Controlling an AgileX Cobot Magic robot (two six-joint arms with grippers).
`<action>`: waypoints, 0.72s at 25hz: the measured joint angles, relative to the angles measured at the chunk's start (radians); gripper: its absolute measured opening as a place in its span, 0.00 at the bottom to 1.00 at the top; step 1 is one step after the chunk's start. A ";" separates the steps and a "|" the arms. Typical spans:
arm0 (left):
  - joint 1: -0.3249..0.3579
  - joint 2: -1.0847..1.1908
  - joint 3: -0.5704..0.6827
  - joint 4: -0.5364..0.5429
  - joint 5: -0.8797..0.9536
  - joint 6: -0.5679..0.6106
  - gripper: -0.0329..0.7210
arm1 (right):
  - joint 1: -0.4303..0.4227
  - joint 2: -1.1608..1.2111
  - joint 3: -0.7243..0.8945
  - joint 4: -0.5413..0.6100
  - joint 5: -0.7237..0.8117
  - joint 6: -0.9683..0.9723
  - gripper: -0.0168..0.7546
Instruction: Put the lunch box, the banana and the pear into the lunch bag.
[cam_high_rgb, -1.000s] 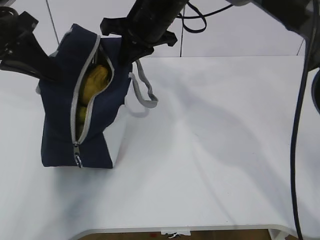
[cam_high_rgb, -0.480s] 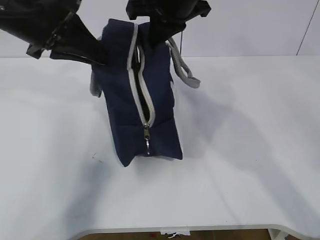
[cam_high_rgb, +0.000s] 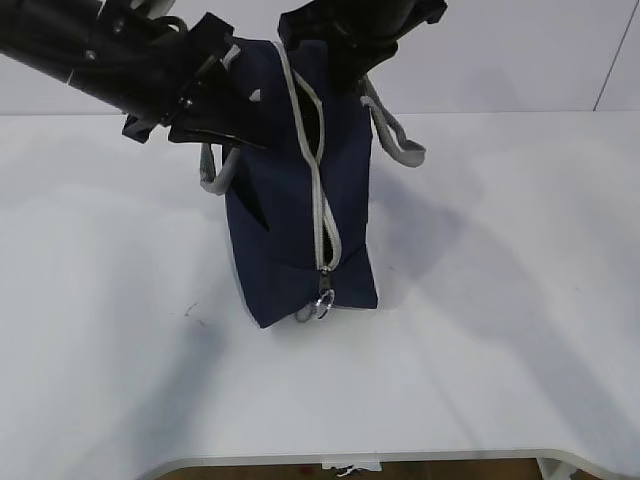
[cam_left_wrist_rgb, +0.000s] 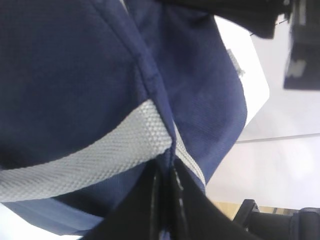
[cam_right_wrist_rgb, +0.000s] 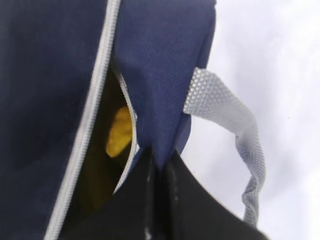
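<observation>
Since a second ago the lunch bag (cam_high_rgb: 300, 190) has been swung round and carried toward the middle of the table (cam_high_rgb: 480, 330), so its grey zipper (cam_high_rgb: 318, 190) now faces the exterior camera almost straight on, and the gap that showed yellow fruit has narrowed to a dark slit near the top. The left gripper (cam_left_wrist_rgb: 165, 200) is clamped on the bag's top edge where the grey webbing meets the zipper seam, and the right gripper (cam_right_wrist_rgb: 159, 192) is pinched shut on the fabric rim just beside the other handle (cam_right_wrist_rgb: 235, 125). Through the opening in the right wrist view a patch of yellow (cam_right_wrist_rgb: 121, 131) sits inside the bag; whether it is the banana or the pear cannot be told, and the lunch box is not visible anywhere, so it is presumably inside too. The bag hangs upright between the two arms with its base at or just above the table. To finish well, I would keep both pinches level, lower the bag until its base sits flat, and release only once it stands by itself.
</observation>
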 joint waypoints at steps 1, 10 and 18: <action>0.000 0.000 0.000 0.000 -0.005 0.000 0.04 | 0.000 0.000 0.000 0.000 0.000 0.001 0.03; 0.000 0.000 0.000 0.000 -0.033 0.002 0.13 | 0.000 0.000 0.000 0.051 0.000 0.002 0.06; 0.000 0.014 0.000 0.000 -0.024 0.002 0.46 | 0.000 -0.002 0.000 0.084 -0.010 0.015 0.50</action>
